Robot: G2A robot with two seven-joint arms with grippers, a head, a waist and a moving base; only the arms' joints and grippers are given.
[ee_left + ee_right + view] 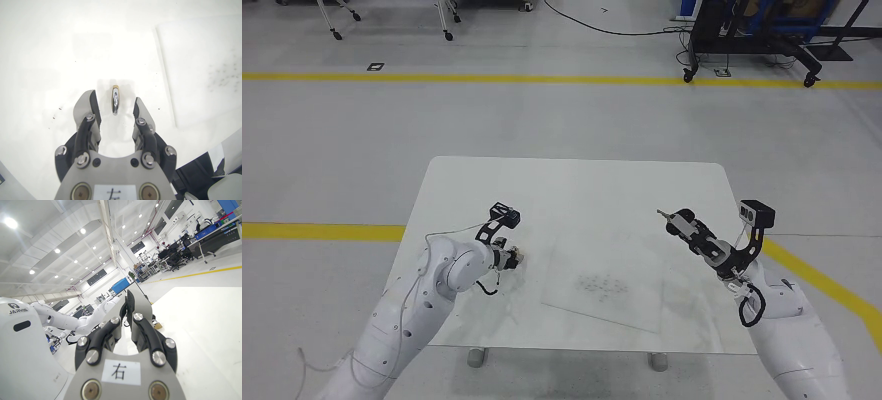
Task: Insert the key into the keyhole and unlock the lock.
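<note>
From above, the left tool (511, 255) sits low at the left part of the tabletop (582, 190), right at the lock (517, 258), which is too small here to read in detail. The right tool (674, 219) hangs well apart over the right side, with a thin sliver I take to be the key (661, 213) jutting from its tip and pointing far-left. A clear sheet (602, 285) lies on the tabletop between the two arms. In the left wrist view the left tool (115, 96) is spread wide. The lock (115, 100) stands edge-on in the gap, touching neither pad, chrome shackle toward the camera and brass body beyond it. Its flat faces are turned toward the pads, so a plain squeeze should catch it squarely. In the right wrist view the right tool (127, 303) has its pads pressed together. The key itself is hard to make out between them, so that it is gripped is my reading from above. The lock (158, 325) shows small and far off on the tabletop past the fingers. The coming move turns on this: the lock lies to the left and slightly nearer than the key. The left arm is by far the closer one and looks set to clamp and steady it. The key's long axis will then need lining up with the keyhole, which I cannot see from here
</note>
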